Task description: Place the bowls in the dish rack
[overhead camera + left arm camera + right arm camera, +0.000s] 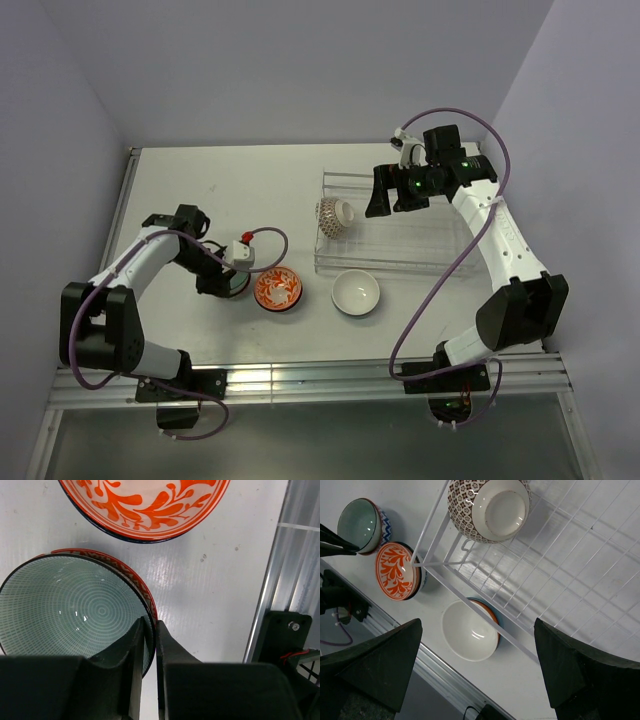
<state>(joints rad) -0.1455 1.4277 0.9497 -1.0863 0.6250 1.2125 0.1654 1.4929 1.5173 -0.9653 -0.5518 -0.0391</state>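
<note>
Pale surface (200,190) bears three stacks of unracked bowls (356,292), left hand (152,625) clamping the green bowl (75,610) at six o'clock; dish rack (430,240) holds one bowl, right hand (392,200) spread.

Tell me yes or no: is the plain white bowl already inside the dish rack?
No, the white bowl sits on the table just outside the dish rack's near edge.

A: The wire dish rack (420,240) holds one, the brown-patterned bowl (334,214), tipped on its side at the left end.

B: Upright on the table: white bowl (356,293) just before the rack, orange-patterned bowl (279,290) beside it, and pale green bowl (75,615) near that one, not touching.
</note>
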